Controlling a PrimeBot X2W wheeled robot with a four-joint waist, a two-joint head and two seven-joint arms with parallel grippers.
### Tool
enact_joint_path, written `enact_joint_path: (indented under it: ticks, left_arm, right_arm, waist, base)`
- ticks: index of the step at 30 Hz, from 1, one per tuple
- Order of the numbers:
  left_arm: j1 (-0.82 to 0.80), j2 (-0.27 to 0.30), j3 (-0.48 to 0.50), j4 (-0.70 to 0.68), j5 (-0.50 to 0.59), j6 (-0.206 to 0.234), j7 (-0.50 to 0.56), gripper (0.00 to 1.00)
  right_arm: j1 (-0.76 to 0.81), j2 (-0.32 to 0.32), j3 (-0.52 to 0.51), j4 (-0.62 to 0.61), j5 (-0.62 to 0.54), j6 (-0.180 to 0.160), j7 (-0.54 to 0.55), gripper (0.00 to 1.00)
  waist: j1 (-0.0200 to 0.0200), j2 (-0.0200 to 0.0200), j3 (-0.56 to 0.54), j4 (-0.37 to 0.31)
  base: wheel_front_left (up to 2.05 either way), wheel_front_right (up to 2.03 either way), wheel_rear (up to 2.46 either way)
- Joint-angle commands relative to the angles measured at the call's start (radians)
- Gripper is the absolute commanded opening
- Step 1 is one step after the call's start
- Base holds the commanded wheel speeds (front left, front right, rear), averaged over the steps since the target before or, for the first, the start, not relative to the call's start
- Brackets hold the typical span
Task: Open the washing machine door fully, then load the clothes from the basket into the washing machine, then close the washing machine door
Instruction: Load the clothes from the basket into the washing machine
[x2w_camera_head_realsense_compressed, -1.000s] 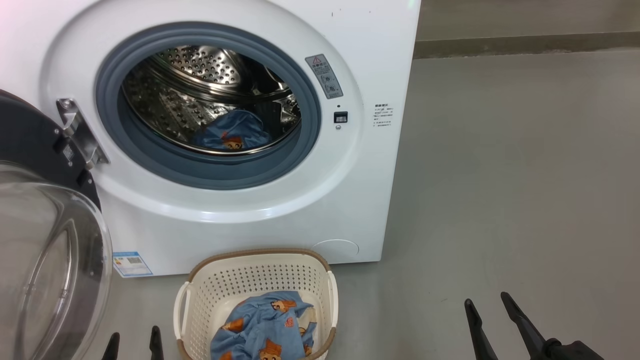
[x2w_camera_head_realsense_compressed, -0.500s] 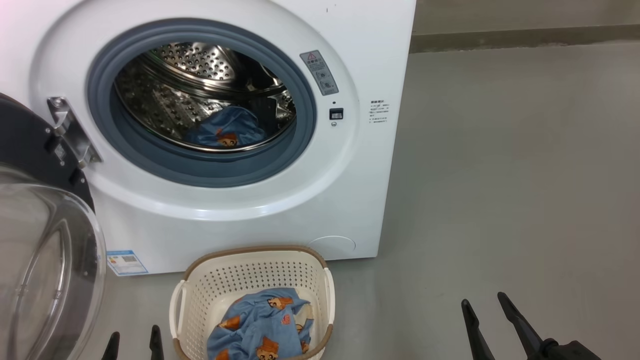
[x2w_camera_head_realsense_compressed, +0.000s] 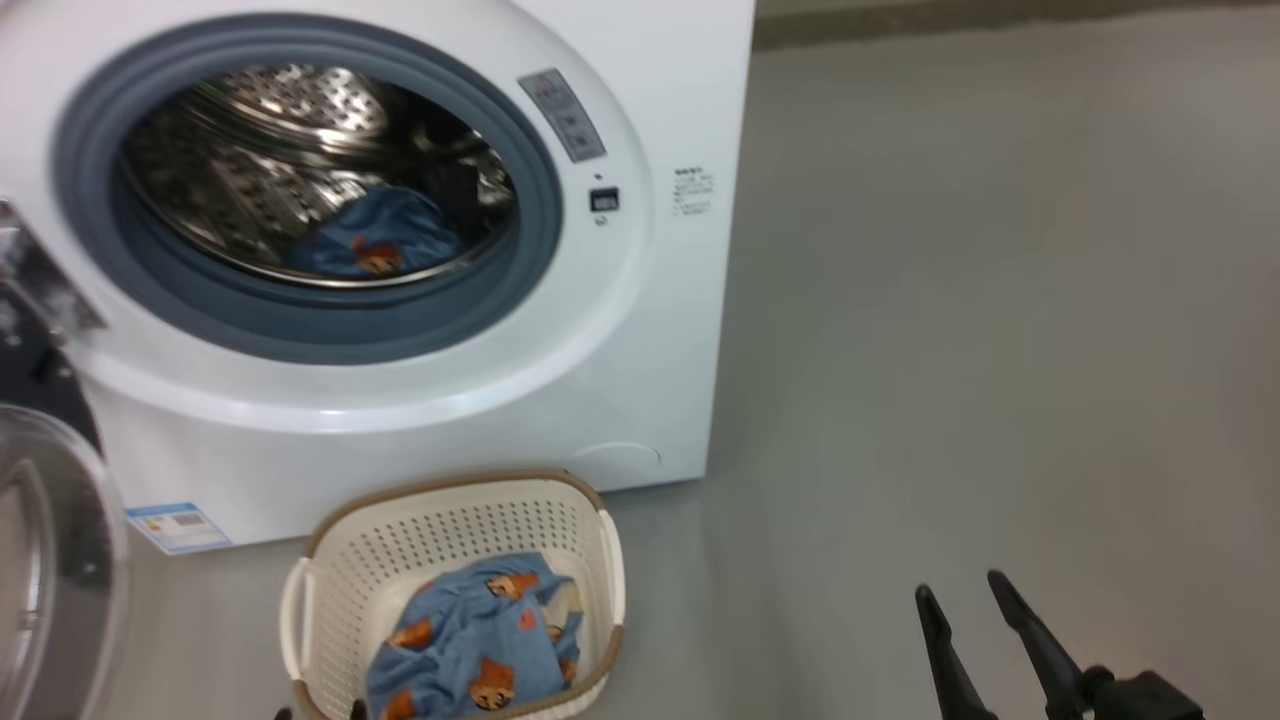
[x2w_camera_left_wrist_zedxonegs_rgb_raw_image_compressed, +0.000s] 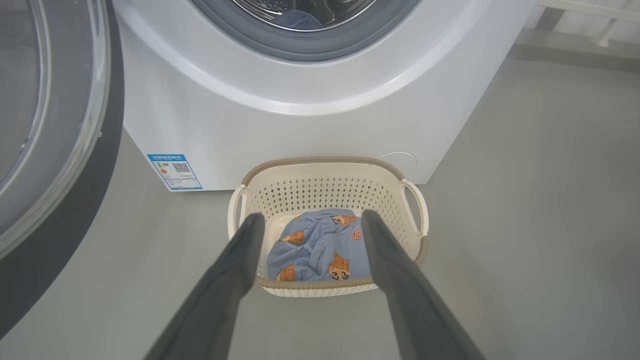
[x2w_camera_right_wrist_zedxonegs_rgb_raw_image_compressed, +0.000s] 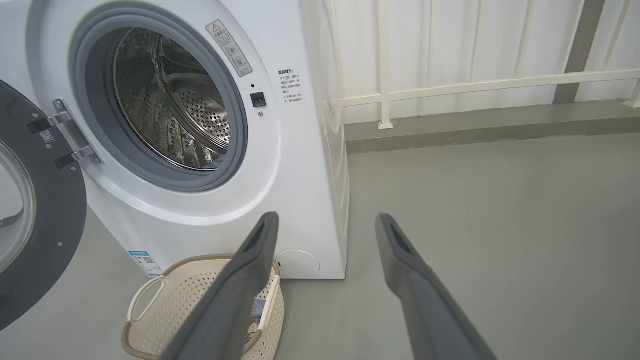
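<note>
I see the washing machine (x2w_camera_head_realsense_compressed: 640, 380) with the washing machine door (x2w_camera_right_wrist_zedxonegs_rgb_raw_image_compressed: 45, 240) swung wide open on its hinge at the left; part of the clothes (x2w_camera_head_realsense_compressed: 370, 235) lies at the bottom of the steel drum (x2w_camera_head_realsense_compressed: 250, 150); the basket (x2w_camera_left_wrist_zedxonegs_rgb_raw_image_compressed: 325, 187) stands on the grey floor (x2w_camera_head_realsense_compressed: 950, 300) just in front of the machine, below the opening, with the other garment (x2w_camera_left_wrist_zedxonegs_rgb_raw_image_compressed: 315, 245) crumpled inside it; my left jaws stand wide apart and empty near the basket's near edge, framing that fabric in the left wrist view; my right jaws, likewise apart and empty, hang over bare floor well to the basket's right.
</note>
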Motion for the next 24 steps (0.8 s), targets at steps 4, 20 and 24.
enact_joint_path:
  ticks: [4,20,24]
  left_arm:
    - [-0.161,0.058,-0.007,0.068,0.007,-0.046,0.060,1.00]
    - [-0.501,0.239,-0.008,0.348,-0.095,-0.094,0.292,1.00]
    - [-0.600,0.279,-0.011,0.448,-0.125,-0.097,0.338,1.00]
  right_arm:
    - [-0.079,-0.009,0.040,-0.046,0.024,0.003,-0.005,1.00]
    - [-0.188,-0.009,0.105,-0.097,0.137,0.003,-0.005,1.00]
    - [-0.221,-0.009,0.123,-0.113,0.152,0.003,-0.005,1.00]
  waist:
    - [0.0000,0.0000,0.129,-0.102]
    - [0.0000,0.0000,0.474,-0.292]
    - [0.0000,0.0000,0.564,-0.313]
  base:
    - [0.00,0.00,0.00]
    - [0.00,0.00,0.00]
    - [0.00,0.00,0.00]
